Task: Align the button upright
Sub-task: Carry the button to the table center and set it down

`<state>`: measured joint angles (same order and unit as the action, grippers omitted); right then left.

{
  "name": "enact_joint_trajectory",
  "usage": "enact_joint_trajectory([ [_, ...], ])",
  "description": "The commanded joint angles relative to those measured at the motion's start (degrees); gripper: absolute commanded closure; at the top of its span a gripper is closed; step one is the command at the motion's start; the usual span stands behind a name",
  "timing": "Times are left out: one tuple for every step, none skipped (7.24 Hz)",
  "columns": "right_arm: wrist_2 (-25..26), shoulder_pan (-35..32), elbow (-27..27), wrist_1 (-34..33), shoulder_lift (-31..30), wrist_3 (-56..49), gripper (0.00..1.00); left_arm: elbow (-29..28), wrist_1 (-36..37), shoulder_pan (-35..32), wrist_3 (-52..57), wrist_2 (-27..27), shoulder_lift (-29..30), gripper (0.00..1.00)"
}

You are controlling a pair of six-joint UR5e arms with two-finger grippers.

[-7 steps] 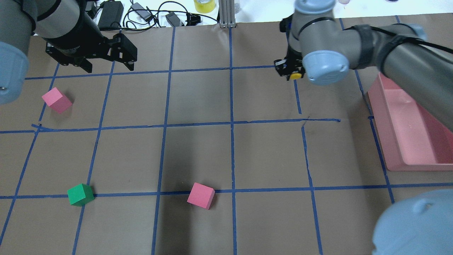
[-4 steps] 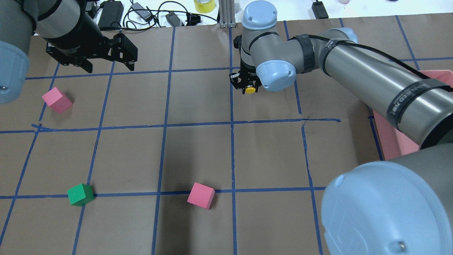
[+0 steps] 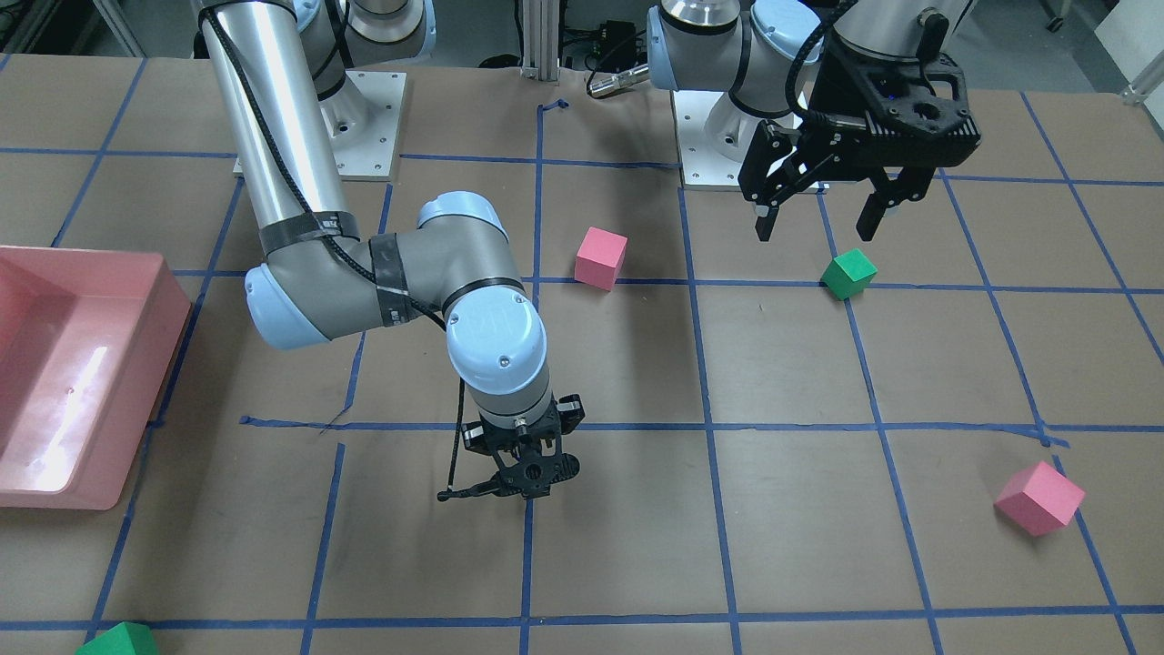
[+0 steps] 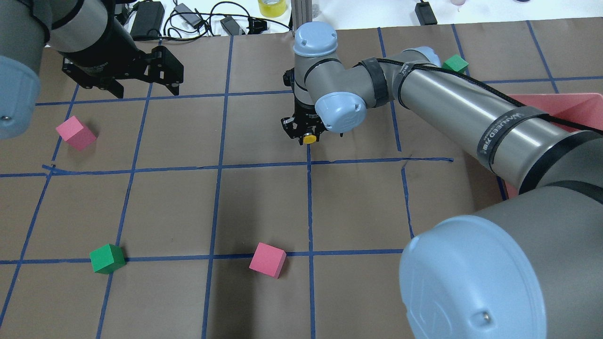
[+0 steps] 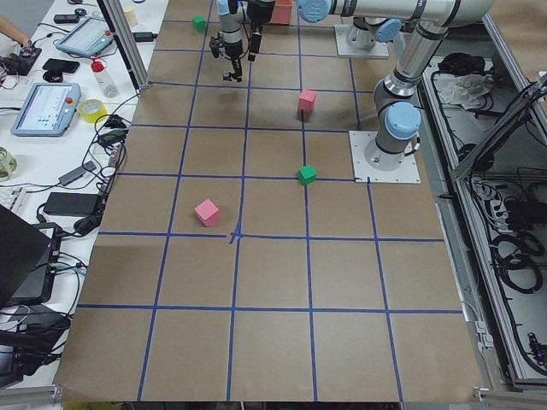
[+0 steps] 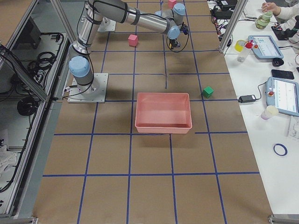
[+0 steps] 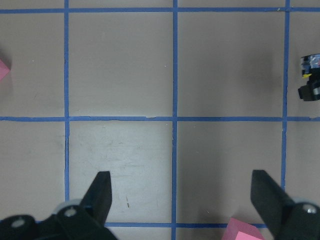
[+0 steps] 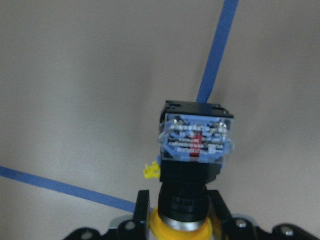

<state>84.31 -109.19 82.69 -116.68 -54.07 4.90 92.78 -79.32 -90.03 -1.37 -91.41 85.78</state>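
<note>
My right gripper [image 4: 303, 133] is shut on the button [image 4: 309, 139] and holds it over the blue tape line near the table's middle. In the right wrist view the gripper [image 8: 182, 212] grips the yellow cap end, and the black body with its whitish label [image 8: 196, 140] points away toward the table. I cannot tell whether it touches the surface. In the front-facing view the gripper [image 3: 527, 480] hides the button. My left gripper [image 4: 143, 88] is open and empty at the far left, also shown in the front-facing view [image 3: 816, 227] and the left wrist view [image 7: 182, 200].
A pink cube [image 4: 75, 133] lies at the left. A green cube [image 4: 107, 258] and another pink cube [image 4: 267, 260] sit toward the near edge. A second green cube [image 4: 455, 63] lies far right. A pink bin [image 3: 82, 364] stands at the table's right side.
My right arm has swung left across the table with the button in its grip, from the far right to the centre tape line. The left arm has not moved.
</note>
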Motion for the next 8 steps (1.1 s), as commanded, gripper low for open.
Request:
enact_joint_trajectory([
  [-1.78,-0.76,-0.43,-0.04,1.60,1.87,1.00,3.88,0.13,-0.06,-0.39,-0.09,0.00,0.00],
  [-1.78,-0.76,-0.34,-0.12,1.60,2.05,1.00,5.12,0.21,-0.15,-0.39,-0.09,-0.17,0.00],
  [-1.78,-0.76,-0.34,-0.04,1.51,1.87,0.94,5.39,0.04,-0.15,-0.65,0.00,-0.09,0.00],
  [-1.87,-0.76,-0.25,-0.21,1.69,1.79,0.81,6.35,0.13,-0.32,-1.35,0.00,-0.43,0.00],
  [-1.96,-0.76,-0.34,-0.82,1.78,1.09,0.05,8.28,2.22,-0.67,-3.88,-0.09,-1.22,0.00],
  [-1.96,-0.76,-0.34,-0.83,1.69,1.17,0.00,10.56,4.50,-0.85,-4.52,-0.09,-1.92,0.00],
  [-1.96,-0.76,-0.34,-0.83,1.51,1.26,0.00,13.02,7.22,-1.03,-4.52,-0.09,-2.63,0.00],
  [-1.87,-0.76,-0.51,-0.65,0.73,1.78,0.00,14.96,10.12,-1.20,-4.52,-0.09,-3.24,0.00],
])
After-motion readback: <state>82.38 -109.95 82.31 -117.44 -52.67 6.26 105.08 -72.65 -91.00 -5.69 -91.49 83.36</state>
